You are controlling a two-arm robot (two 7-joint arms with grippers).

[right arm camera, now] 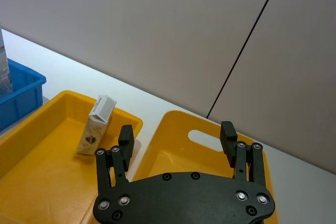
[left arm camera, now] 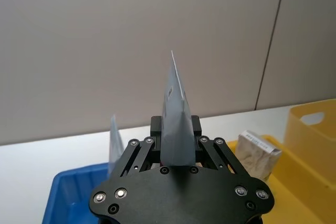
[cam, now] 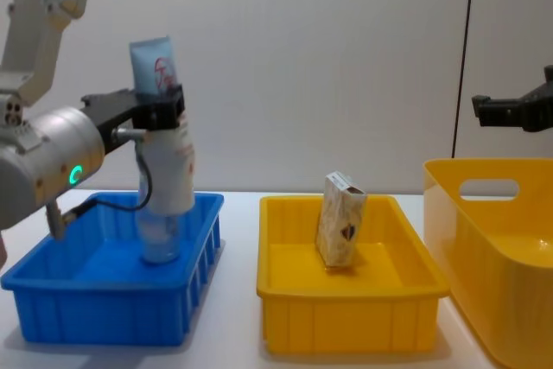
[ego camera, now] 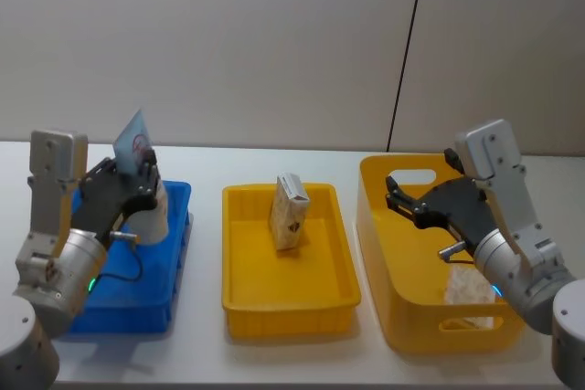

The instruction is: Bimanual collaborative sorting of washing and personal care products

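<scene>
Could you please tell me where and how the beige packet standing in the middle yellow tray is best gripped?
Probably its upper half, from above: the packet stands nearly upright, leaning slightly, its top clear above the low walls of the tray. Close across its thinner sides.

The middle tray [ego camera: 291,321] holds 1 packet [ego camera: 290,214]. Left of it, a low bin [cam: 95,317] holds 1 tube [cam: 168,179]; right, a deep bin [ego camera: 402,317] another packet [ego camera: 469,288].
</scene>
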